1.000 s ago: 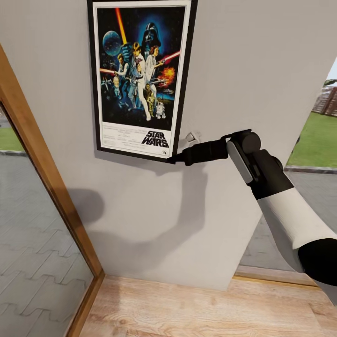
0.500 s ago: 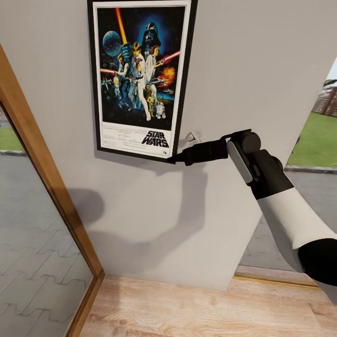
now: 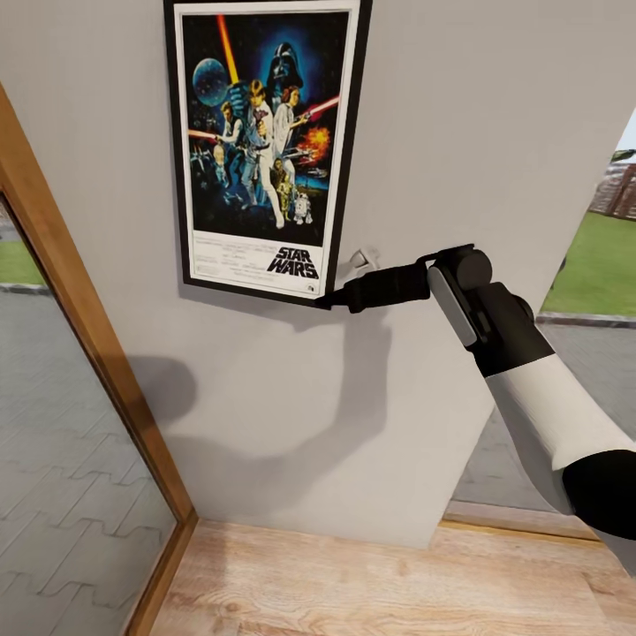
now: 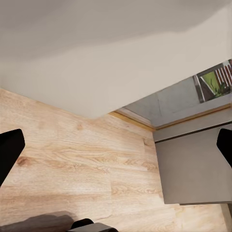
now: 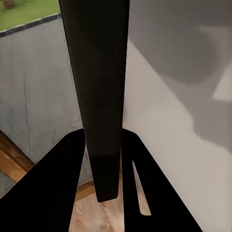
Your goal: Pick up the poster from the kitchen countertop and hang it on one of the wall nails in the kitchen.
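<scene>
The black-framed Star Wars poster stands upright against the grey wall, its top edge cut off by the head view. My right gripper is shut on the poster's lower right corner, the arm reaching in from the right. In the right wrist view the poster's dark frame edge runs between the two black fingers, close beside the wall. A small white fitting sticks out of the wall just above the gripper. My left gripper hangs open over the wooden floor, its black fingertips far apart. The kitchen countertop is out of view.
A wood-framed glass door runs down the left side, with paving outside. The light wooden floor meets the wall's foot. To the right another glazed opening shows grass and paving. A grey cabinet side stands on the floor.
</scene>
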